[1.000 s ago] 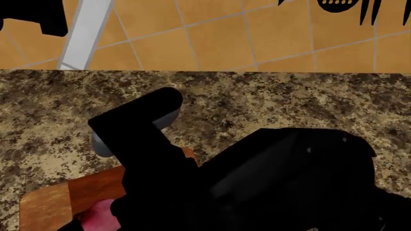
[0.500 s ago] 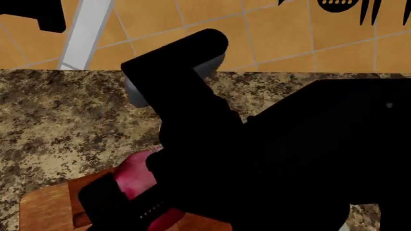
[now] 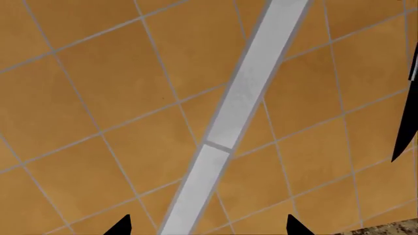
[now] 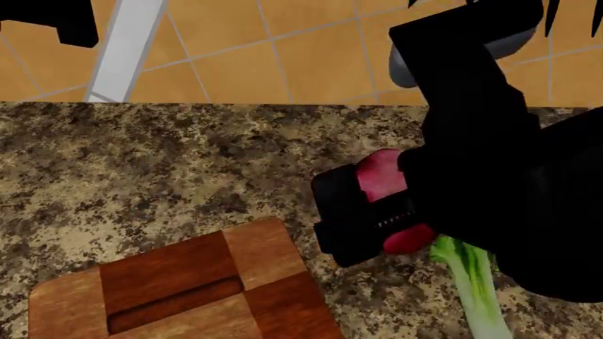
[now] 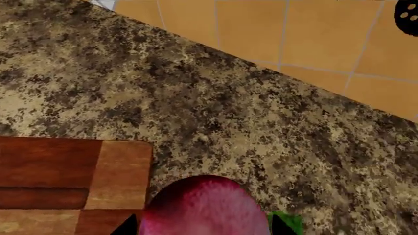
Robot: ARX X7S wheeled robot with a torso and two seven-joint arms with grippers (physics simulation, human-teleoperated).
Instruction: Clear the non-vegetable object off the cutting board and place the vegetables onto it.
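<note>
You had the right hand (image 4: pixel 377 212) clamped on the magenta fruit (image 4: pixel 382 176) — lifted, hanging above the speckled worktop (image 4: pixel 141 176) just right of the cutting board (image 4: pixel 179 289). In the right wrist view the fruit (image 5: pixel 205 205) filled the space between the fingertips, with the board's corner (image 5: pixel 117 161) beside it and a scrap of green showing beyond.

The board looked bare in what the head view showed; its near edge was cut off by the frame. The green-white stalk (image 4: pixel 471 282) lay on the worktop directly below and to the right of the held fruit, running toward the near edge. I could not find the crinkled leaf bunch in any view.

Left hand (image 3: pixel 205 230): only two dark fingertips showed against the tiled wall (image 3: pixel 98 98), apart, nothing between them.

Risks, as I judged them:
- Releasing here — the fruit would land on or against the stalk, and being round, could roll back toward the board or off the worktop.
- Your right arm hid much of the right side of the worktop, so a blind set-down spot was likely.
- Lowering straight down could press the stalk.
</note>
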